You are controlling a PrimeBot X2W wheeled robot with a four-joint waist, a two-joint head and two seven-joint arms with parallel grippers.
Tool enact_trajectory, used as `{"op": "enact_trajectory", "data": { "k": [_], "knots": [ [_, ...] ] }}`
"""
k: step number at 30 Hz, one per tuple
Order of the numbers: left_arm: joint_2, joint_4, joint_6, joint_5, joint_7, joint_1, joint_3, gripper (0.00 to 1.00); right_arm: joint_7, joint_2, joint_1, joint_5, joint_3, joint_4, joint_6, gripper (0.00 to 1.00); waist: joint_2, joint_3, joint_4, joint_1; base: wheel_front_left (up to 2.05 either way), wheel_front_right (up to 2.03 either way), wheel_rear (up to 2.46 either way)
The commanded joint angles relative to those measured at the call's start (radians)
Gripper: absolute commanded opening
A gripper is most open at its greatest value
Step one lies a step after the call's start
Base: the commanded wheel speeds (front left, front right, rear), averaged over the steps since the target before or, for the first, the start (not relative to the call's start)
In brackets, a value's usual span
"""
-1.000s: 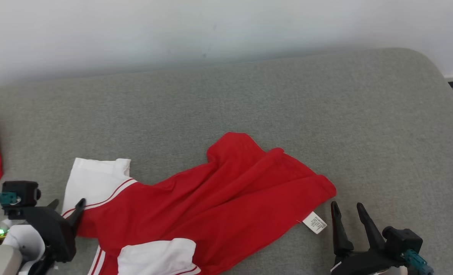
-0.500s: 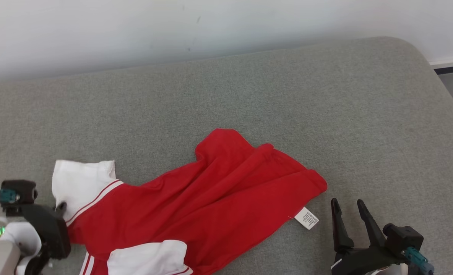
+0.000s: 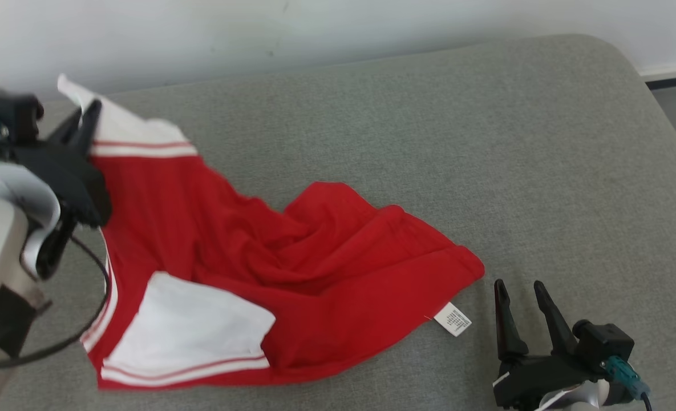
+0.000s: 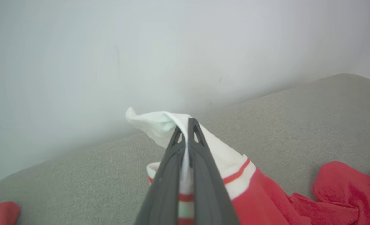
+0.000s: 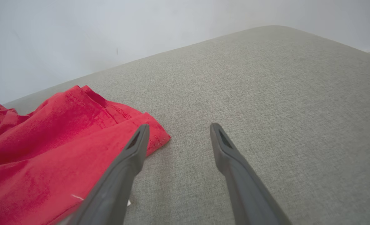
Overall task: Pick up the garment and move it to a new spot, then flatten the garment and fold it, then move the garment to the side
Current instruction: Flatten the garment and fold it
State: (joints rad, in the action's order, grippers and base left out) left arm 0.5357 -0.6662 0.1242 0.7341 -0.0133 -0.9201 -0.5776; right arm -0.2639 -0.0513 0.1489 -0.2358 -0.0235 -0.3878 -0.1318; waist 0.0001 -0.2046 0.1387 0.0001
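Lying rumpled, the garment (image 3: 315, 257) shows red folds — white, stripe-trimmed panels.

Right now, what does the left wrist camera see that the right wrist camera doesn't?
Left wrist view: the left pincer shut on the red jersey's white striped sleeve, plus another red cloth in the corner. Right wrist view: the right pincer open, near the jersey's red hem corner. Both: red jersey, grey cushion, white wall.

Plain room: grey upholstered cushion (image 3: 406, 114) against white wall (image 3: 201, 34)
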Motion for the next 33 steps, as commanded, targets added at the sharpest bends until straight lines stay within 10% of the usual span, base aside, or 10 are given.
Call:
{"op": "enact_trajectory", "data": {
  "k": [1,7,8,10,18,33],
  "knots": [
    [-0.003,-0.008,0.004,-0.015,0.013,-0.037,-0.007,0.00,-0.001,0.002,0.016,0.004,0.004,0.005,0.002,1.00,-0.0001,-0.017,0.020,-0.0001,0.00,0.00,0.00],
    [-0.012,-0.099,0.006,-0.047,0.033,-0.119,-0.049,0.06,-0.001,0.002,0.027,-0.008,0.011,0.009,0.002,1.00,-0.0001,-0.043,0.056,-0.0001,0.00,0.00,0.00],
    [-0.013,-0.116,0.005,-0.053,0.043,-0.125,-0.058,0.26,-0.001,0.002,0.029,-0.010,0.014,0.009,0.002,1.00,-0.0001,-0.047,0.060,-0.0001,0.00,0.00,0.00],
    [-0.017,-0.145,0.005,-0.062,0.076,-0.129,-0.070,1.00,-0.001,0.002,0.028,-0.012,0.010,0.009,0.002,1.00,-0.0001,-0.049,0.064,-0.0001,0.00,0.00,0.00],
    [-0.030,-0.161,0.005,0.006,0.159,-0.061,-0.117,1.00,-0.001,0.002,-0.008,-0.013,-0.012,-0.001,0.002,1.00,-0.0001,-0.004,0.028,-0.0001,0.00,0.00,0.00],
    [0.069,0.116,0.005,0.252,-0.031,0.176,-0.281,1.00,-0.001,0.002,-0.027,-0.026,0.003,-0.016,0.002,1.00,-0.0001,0.046,-0.041,-0.0001,0.00,0.00,0.00]
  ]
}}
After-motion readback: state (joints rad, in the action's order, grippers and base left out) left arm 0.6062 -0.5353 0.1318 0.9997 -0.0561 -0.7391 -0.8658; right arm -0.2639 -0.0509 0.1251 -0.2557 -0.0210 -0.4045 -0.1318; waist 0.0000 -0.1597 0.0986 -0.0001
